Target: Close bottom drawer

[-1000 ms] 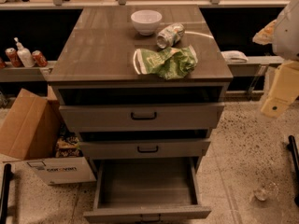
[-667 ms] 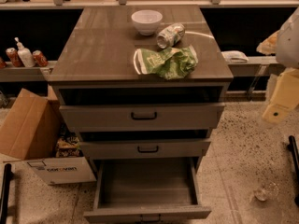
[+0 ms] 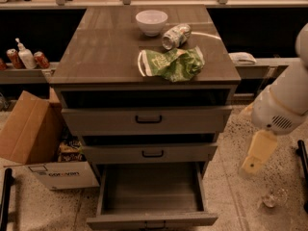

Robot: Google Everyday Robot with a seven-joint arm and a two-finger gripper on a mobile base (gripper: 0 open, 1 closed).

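Note:
The bottom drawer (image 3: 151, 219) is the lowest of the grey cabinet's three drawers and stands pulled far out. Its grey box interior (image 3: 151, 186) is empty, and its small black handle sits at the picture's bottom edge. The middle drawer (image 3: 150, 153) and the top drawer (image 3: 147, 120) above it are each pulled out a little. My gripper (image 3: 256, 155) hangs from the white arm (image 3: 284, 105) to the right of the cabinet, at about the height of the middle drawer. It is apart from every drawer and holds nothing that I can see.
On the cabinet top are a white bowl (image 3: 151, 22), a tipped can (image 3: 176, 35) and a green crumpled bag (image 3: 173, 63). An open cardboard box (image 3: 33, 138) stands on the floor at the left. A clear glass (image 3: 274, 196) lies on the floor at the right.
My arm has come down and to the left, further into view at the cabinet's right side. The drawers have not moved.

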